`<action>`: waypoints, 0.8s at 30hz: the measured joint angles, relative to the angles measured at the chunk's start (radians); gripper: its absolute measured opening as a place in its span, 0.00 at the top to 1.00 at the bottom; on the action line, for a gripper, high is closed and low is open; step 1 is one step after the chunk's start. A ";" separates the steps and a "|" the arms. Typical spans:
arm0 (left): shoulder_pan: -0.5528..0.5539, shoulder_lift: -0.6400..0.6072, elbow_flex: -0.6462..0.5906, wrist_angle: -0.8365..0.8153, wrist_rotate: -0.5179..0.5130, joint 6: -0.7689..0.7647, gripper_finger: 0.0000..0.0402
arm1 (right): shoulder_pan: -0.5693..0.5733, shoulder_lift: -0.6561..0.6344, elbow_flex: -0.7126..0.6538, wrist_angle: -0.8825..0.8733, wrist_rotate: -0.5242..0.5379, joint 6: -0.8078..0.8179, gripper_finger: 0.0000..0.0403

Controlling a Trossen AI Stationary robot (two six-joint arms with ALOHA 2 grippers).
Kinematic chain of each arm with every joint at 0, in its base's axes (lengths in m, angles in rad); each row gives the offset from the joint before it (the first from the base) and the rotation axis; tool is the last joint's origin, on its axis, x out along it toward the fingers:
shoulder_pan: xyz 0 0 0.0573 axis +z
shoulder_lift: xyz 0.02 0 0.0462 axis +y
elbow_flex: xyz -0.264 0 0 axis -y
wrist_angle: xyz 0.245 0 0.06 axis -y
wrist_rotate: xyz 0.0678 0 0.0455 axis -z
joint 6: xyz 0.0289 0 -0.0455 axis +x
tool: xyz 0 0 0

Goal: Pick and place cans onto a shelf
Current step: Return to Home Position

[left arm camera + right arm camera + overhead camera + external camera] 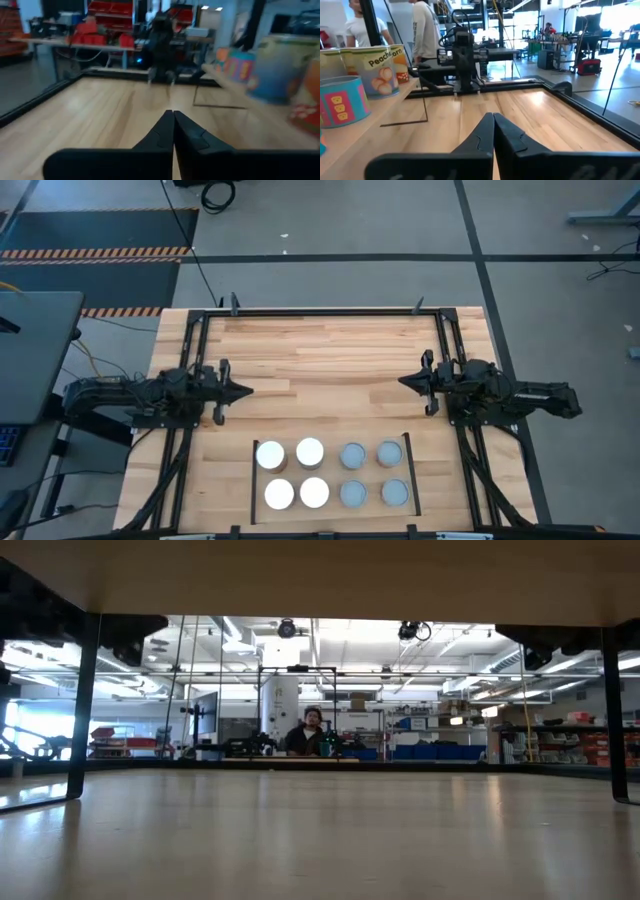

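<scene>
- Left gripper (243, 391), fingers closed, is hovering opposite the right gripper (405, 382), likewise closed.
- Table (330, 350) wood is lying between.
- Eight cans (310, 451) are filling the shelf (252, 480).

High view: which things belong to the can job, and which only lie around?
Job: eight cans, the shelf holding them, left claw, right claw (both shut, empty).
Just around: tabletop, floor cable, striped floor mat.
</scene>
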 joint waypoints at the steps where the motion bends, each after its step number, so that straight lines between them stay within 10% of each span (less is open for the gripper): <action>1: -0.013 0.000 0.000 0.013 0.000 0.001 0.98 | 0.000 0.000 0.000 -0.003 0.000 -0.001 0.98; 24: -0.059 0.000 -0.001 0.003 -0.084 0.103 0.99 | 0.000 0.009 0.000 -0.027 0.039 -0.026 0.97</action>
